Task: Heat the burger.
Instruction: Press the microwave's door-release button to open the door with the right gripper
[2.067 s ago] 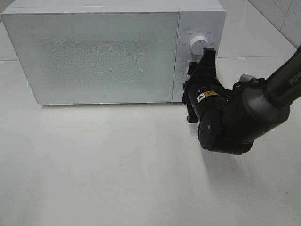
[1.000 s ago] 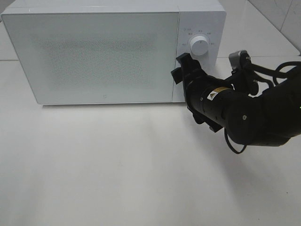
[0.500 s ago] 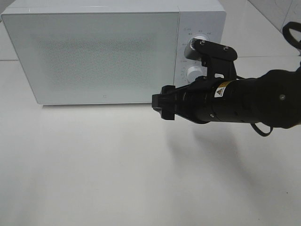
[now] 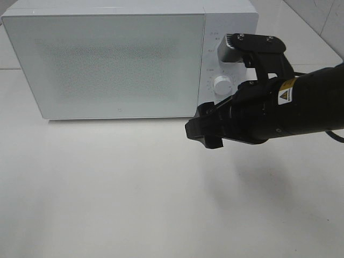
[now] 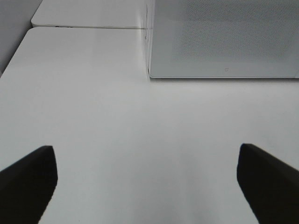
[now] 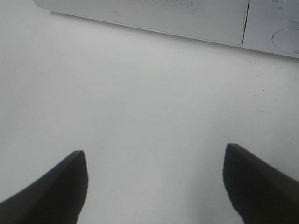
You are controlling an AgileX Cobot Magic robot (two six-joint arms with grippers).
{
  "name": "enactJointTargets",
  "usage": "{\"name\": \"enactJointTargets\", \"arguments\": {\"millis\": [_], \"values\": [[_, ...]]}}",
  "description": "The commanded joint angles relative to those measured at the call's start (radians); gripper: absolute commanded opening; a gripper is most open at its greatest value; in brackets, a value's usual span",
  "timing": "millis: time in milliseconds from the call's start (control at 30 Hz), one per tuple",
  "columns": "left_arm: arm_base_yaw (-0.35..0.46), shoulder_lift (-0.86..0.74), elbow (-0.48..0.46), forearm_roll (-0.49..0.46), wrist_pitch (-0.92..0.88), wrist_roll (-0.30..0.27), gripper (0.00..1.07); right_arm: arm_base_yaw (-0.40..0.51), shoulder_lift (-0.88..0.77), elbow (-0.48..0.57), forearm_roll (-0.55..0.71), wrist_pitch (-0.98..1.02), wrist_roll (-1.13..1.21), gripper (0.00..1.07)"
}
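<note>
The burger is not in view in any frame. The white microwave point(image 4: 107, 59) stands at the back of the table with its frosted door shut; it also shows in the left wrist view point(image 5: 224, 37) and the right wrist view point(image 6: 154, 11). My right gripper point(image 4: 204, 131) hangs over the table just in front of the microwave's lower right corner, below its lower knob point(image 4: 222, 85). In the right wrist view the right gripper point(image 6: 154, 158) is open and empty. My left gripper point(image 5: 147, 154) is open and empty, low over the table, facing the microwave's left front corner.
The right arm's body point(image 4: 279, 107) covers part of the microwave's control panel and the upper knob. The white table point(image 4: 107, 188) spreads in front of the microwave. A seam to a second white surface point(image 5: 84, 14) runs behind the table.
My right gripper has left the upper knob, swung left and down, and now points over the table in front of the microwave. The lower knob has come into sight.
</note>
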Motion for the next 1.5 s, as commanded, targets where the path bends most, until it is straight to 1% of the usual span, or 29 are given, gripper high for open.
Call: {"name": "enactJointTargets", "arguments": {"millis": [33, 133, 167, 200, 333, 567, 633, 667, 700, 767, 800, 833, 867, 900, 933, 967, 1000, 1033, 1067, 1100, 1133, 1167, 1200, 1233, 1300, 1367, 1400, 1467, 1500], "values": [[0.005, -0.022, 0.004, -0.004, -0.008, -0.003, 1.00, -0.005, -0.047, -0.003, -0.011, 0.094, -0.015, 0.75], [0.005, -0.022, 0.004, -0.004, -0.008, -0.003, 1.00, -0.005, -0.081, -0.003, -0.022, 0.180, -0.015, 0.75], [0.005, -0.022, 0.004, -0.004, -0.008, -0.003, 1.00, -0.005, -0.111, -0.003, -0.032, 0.250, -0.015, 0.75], [0.005, -0.022, 0.004, -0.004, -0.008, -0.003, 1.00, -0.005, -0.111, -0.003, -0.032, 0.250, -0.015, 0.75], [0.005, -0.022, 0.004, -0.004, -0.008, -0.003, 1.00, -0.005, -0.193, -0.003, -0.036, 0.395, -0.015, 0.75], [0.005, -0.022, 0.004, -0.004, -0.008, -0.003, 1.00, -0.005, -0.310, -0.003, -0.036, 0.518, -0.014, 0.75], [0.005, -0.022, 0.004, -0.004, -0.008, -0.003, 1.00, -0.005, -0.376, -0.003, -0.038, 0.578, -0.014, 0.75], [0.005, -0.022, 0.004, -0.004, -0.008, -0.003, 1.00, -0.005, -0.376, -0.003, -0.038, 0.578, -0.014, 0.75], [0.005, -0.022, 0.004, -0.004, -0.008, -0.003, 1.00, -0.006, -0.423, -0.002, -0.045, 0.619, -0.014, 0.75], [0.005, -0.022, 0.004, -0.004, -0.008, -0.003, 1.00, -0.015, -0.442, -0.001, -0.049, 0.636, -0.014, 0.75], [0.005, -0.022, 0.004, -0.004, -0.008, -0.003, 1.00, -0.056, -0.477, -0.001, -0.051, 0.675, -0.011, 0.75], [0.005, -0.022, 0.004, -0.004, -0.008, -0.003, 1.00, -0.056, -0.477, -0.001, -0.051, 0.675, -0.011, 0.75], [0.005, -0.022, 0.004, -0.004, -0.008, -0.003, 1.00, -0.119, -0.518, -0.001, -0.061, 0.718, -0.011, 0.75], [0.005, -0.022, 0.004, -0.004, -0.008, -0.003, 1.00, -0.147, -0.536, -0.001, -0.064, 0.732, -0.011, 0.75], [0.005, -0.022, 0.004, -0.004, -0.008, -0.003, 1.00, -0.147, -0.536, -0.001, -0.064, 0.732, -0.011, 0.75], [0.005, -0.022, 0.004, -0.004, -0.008, -0.003, 1.00, -0.208, -0.587, -0.001, -0.081, 0.761, -0.012, 0.75], [0.005, -0.022, 0.004, -0.004, -0.008, -0.003, 1.00, -0.208, -0.587, -0.001, -0.081, 0.761, -0.012, 0.75], [0.005, -0.022, 0.004, -0.004, -0.008, -0.003, 1.00, -0.268, -0.636, -0.001, -0.104, 0.783, -0.015, 0.75], [0.005, -0.022, 0.004, -0.004, -0.008, -0.003, 1.00, -0.295, -0.664, -0.001, -0.120, 0.795, -0.015, 0.75], [0.005, -0.022, 0.004, -0.004, -0.008, -0.003, 1.00, -0.295, -0.664, -0.001, -0.120, 0.795, -0.015, 0.75], [0.005, -0.022, 0.004, -0.004, -0.008, -0.003, 1.00, -0.339, -0.717, 0.003, -0.149, 0.815, -0.014, 0.75], [0.005, -0.022, 0.004, -0.004, -0.008, -0.003, 1.00, -0.362, -0.748, 0.009, -0.164, 0.827, -0.014, 0.75], [0.005, -0.022, 0.004, -0.004, -0.008, -0.003, 1.00, -0.362, -0.748, 0.009, -0.164, 0.827, -0.014, 0.75], [0.005, -0.022, 0.004, -0.004, -0.008, -0.003, 1.00, -0.401, -0.810, 0.023, -0.187, 0.850, -0.014, 0.75], [0.005, -0.022, 0.004, -0.004, -0.008, -0.003, 1.00, -0.418, -0.841, 0.033, -0.196, 0.858, -0.014, 0.75], [0.005, -0.022, 0.004, -0.004, -0.008, -0.003, 1.00, -0.459, -0.933, 0.061, -0.203, 0.875, -0.014, 0.75], [0.005, -0.022, 0.004, -0.004, -0.008, -0.003, 1.00, -0.459, -0.933, 0.061, -0.203, 0.875, -0.014, 0.75], [0.005, -0.022, 0.004, -0.004, -0.008, -0.003, 1.00, -0.487, -1.023, 0.094, -0.205, 0.903, -0.014, 0.75], [0.005, -0.022, 0.004, -0.004, -0.008, -0.003, 1.00, -0.487, -1.023, 0.094, -0.205, 0.903, -0.014, 0.75]]}}
